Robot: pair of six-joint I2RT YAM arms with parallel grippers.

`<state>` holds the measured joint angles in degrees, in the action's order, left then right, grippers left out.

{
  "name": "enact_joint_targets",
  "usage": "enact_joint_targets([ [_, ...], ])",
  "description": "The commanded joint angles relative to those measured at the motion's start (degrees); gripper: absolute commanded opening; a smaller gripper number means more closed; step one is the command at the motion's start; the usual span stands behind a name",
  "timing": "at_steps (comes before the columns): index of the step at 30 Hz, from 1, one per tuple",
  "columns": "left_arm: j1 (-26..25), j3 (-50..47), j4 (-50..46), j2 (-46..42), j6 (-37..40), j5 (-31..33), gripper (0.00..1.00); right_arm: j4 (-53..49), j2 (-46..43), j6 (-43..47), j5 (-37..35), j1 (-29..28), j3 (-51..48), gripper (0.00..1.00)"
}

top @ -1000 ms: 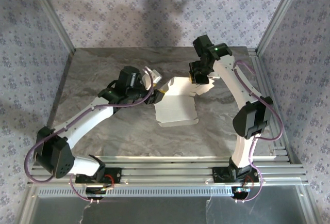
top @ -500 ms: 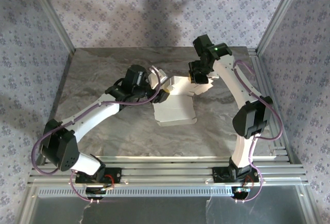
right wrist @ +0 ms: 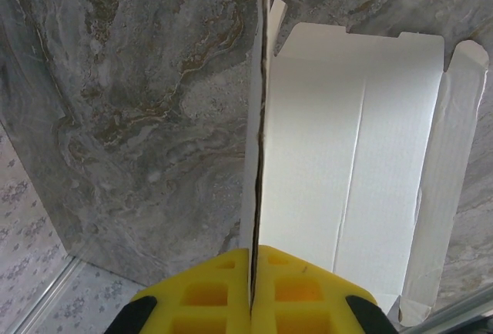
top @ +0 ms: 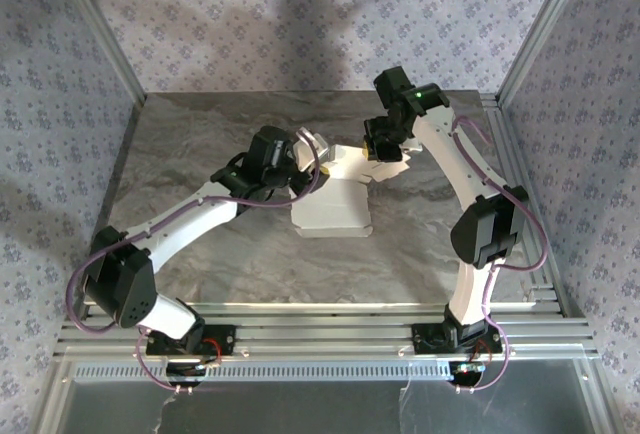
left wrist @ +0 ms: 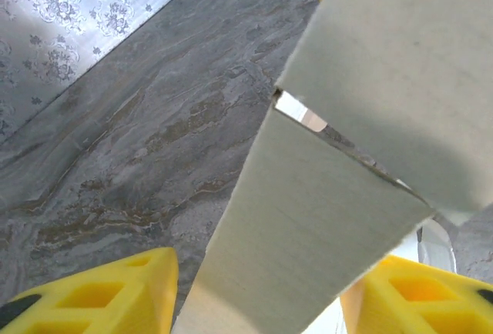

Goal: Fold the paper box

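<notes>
Since a moment ago the left arm (top: 190, 219) has swung in to the right and reached farther. The box (top: 333, 209) has slid a bit to the left and looks narrower.

Both arms start at the near edge of the desk (top: 400, 264). The box sits in the middle of the desk. It is white and not closed up. One wide part lies flat and flaps stand up at its far side.

The left jaws are at the far left corner of the box. They are apart, with a piece of the card between the yellow fingers (left wrist: 92, 288). I cannot tell if they press on it.

A little farther back and to the right, the right arm (top: 470, 184) bends down over the far right end of the box. The right jaws are together, pinched tight on a thin flap that stands up.
</notes>
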<state>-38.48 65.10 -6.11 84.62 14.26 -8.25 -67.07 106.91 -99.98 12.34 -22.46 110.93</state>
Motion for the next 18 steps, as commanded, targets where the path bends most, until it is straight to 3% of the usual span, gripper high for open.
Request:
enact_joint_targets([
  [1, -0.4, 2.6, 2.0, 0.0, 0.9, 2.2, 0.46, -1.7, -0.2, 0.5, 1.1, 0.2, 1.5, 0.00],
  [8, -0.6, 2.6, 0.6, -1.2, 1.2, 3.9, 0.03, -1.6, -0.1, 0.5, 1.2, 0.5, 1.5, 0.00],
  [11, -0.7, 2.6, -0.1, -1.7, 1.0, 3.9, 0.01, -1.7, 0.0, 0.5, 1.2, 0.6, 1.5, 0.00],
  [12, -0.6, 2.4, -0.1, -2.0, 0.7, 3.8, 0.03, -1.8, 0.0, 0.6, 1.2, 0.7, 1.5, 0.00],
  [13, -0.6, 2.2, -0.2, -2.3, 0.5, 3.9, 0.13, -2.1, 0.0, 0.7, 1.1, 0.8, 1.6, 0.00],
  [14, -0.6, 2.2, -0.4, -2.7, 0.1, 4.1, 0.35, -2.2, -0.1, 0.8, 1.0, 0.9, 1.5, 0.00],
  [15, -0.6, 2.1, -0.6, -3.0, -0.5, 4.7, 0.48, -2.6, -0.2, 0.9, 0.9, 1.0, 1.5, 0.00],
  [16, -0.6, 1.5, -0.6, -3.9, -1.2, 5.2, 0.57, -2.9, -0.3, 1.0, 0.5, 1.2, 1.6, 0.00],
  [18, -0.2, -0.4, -0.2, -5.8, -3.2, 5.5, 0.66, -2.5, -0.5, 1.3, -0.6, 1.4, 1.3, 0.00],
])
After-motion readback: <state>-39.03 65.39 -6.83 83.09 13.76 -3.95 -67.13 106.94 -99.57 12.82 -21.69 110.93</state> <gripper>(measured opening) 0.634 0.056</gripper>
